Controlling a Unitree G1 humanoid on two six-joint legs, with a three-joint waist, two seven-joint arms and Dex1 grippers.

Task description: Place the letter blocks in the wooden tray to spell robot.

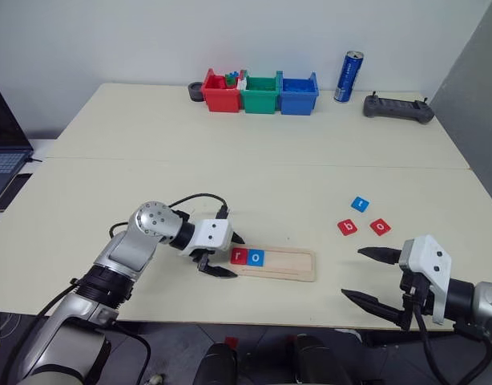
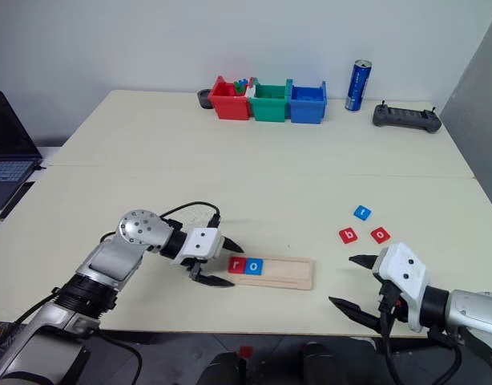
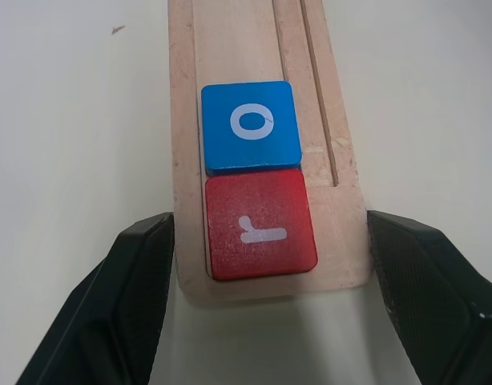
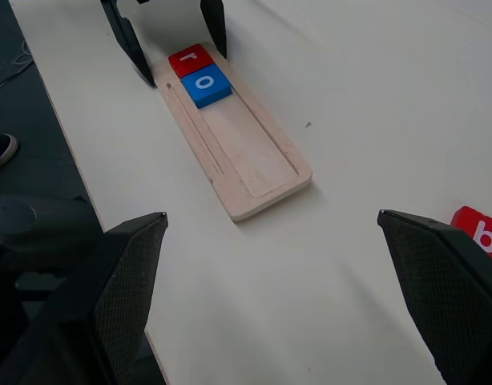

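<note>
Left claw (image 1: 219, 255) stands wide, holding nothing, its fingers either side of the tray's (image 1: 290, 265) left end, likely bracing it or squaring the tiles. Red r (image 1: 239, 256) sits at that end with blue o (image 1: 256, 257) touching it, so the word starts correctly. Right claw (image 1: 368, 275), wide and empty, waits right of the tray, near red b (image 1: 347, 227), red o (image 1: 380, 227) and blue t (image 1: 359, 204) lying on the table right of the tray.

Premises: a laboratory or test room. Evidence: 2 pale cream tables (image 1: 254, 144) abutting a bare white wall, an open dark laptop (image 1: 6, 144), a black handheld controller (image 1: 397, 108), 3 coloured plastic bins (image 1: 260, 92).
</note>
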